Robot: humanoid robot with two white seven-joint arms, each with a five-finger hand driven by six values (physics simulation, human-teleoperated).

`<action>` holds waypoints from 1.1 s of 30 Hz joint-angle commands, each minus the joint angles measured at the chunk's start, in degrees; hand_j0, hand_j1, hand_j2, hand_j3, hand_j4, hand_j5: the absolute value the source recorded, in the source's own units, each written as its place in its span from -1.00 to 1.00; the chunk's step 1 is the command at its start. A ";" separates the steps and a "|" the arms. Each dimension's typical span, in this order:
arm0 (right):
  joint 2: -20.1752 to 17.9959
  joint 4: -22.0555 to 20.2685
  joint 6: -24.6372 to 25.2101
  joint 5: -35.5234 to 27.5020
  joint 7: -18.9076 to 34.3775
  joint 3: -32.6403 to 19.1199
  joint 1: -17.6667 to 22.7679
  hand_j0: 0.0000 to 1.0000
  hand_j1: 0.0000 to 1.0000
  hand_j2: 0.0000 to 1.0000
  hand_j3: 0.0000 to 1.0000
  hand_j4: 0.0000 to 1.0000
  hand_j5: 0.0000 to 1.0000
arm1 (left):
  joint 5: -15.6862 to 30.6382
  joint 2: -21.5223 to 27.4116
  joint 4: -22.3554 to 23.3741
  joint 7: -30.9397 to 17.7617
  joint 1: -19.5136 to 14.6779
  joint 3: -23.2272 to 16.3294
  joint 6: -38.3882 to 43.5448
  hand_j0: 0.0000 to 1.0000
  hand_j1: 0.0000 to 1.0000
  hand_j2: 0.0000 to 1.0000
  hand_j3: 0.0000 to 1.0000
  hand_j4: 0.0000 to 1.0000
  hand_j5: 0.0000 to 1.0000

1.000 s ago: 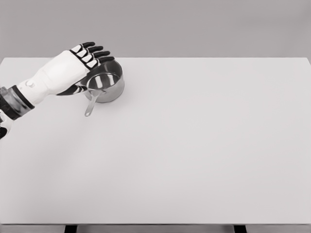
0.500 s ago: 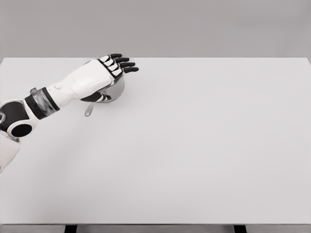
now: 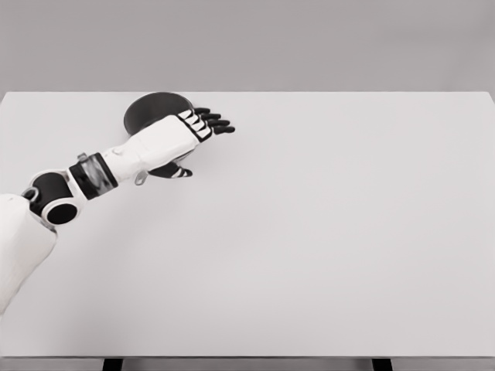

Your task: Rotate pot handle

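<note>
The steel pot [image 3: 155,110] sits at the table's far left and now shows a dark round face above my hand, so it looks tipped. Only the tip of its thin handle [image 3: 140,179] pokes out below my wrist, pointing toward the front left. My left hand [image 3: 192,137] lies across the pot's near side. Its fingers [image 3: 216,124] stretch flat to the right past the rim, and the thumb [image 3: 174,171] is tucked underneath. The hand hides most of the pot's body and handle, and I cannot see whether it presses on them.
The white table [image 3: 325,232] fills the view, with its back edge just behind the pot. My left forearm [image 3: 93,174] and elbow [image 3: 50,202] come in low from the left edge.
My left arm has slid right and toward the table's front edge, dropping lower over the pot. The pot has gone from upright and shiny to showing a dark round face behind the hand.
</note>
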 commanded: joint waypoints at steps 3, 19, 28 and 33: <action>0.00 0.00 0.01 0.01 0.01 0.00 0.00 1.00 1.00 1.00 1.00 1.00 1.00 | -0.16 -0.87 1.20 -0.02 -0.35 -0.33 0.05 1.00 1.00 1.00 1.00 1.00 1.00; 0.00 0.00 0.01 0.01 0.01 0.00 0.00 1.00 1.00 1.00 1.00 1.00 1.00 | -1.48 -0.78 3.13 -0.11 -0.35 0.55 0.05 1.00 1.00 1.00 1.00 1.00 1.00; 0.00 0.00 0.01 0.01 0.01 0.00 0.00 1.00 1.00 1.00 1.00 1.00 1.00 | -1.48 -0.34 3.31 -0.11 -0.26 1.96 0.05 1.00 1.00 1.00 1.00 1.00 1.00; 0.00 0.00 0.01 0.01 0.01 0.00 0.00 1.00 1.00 1.00 1.00 1.00 1.00 | -1.48 -0.34 3.40 -0.11 0.18 1.87 0.05 1.00 1.00 1.00 1.00 1.00 1.00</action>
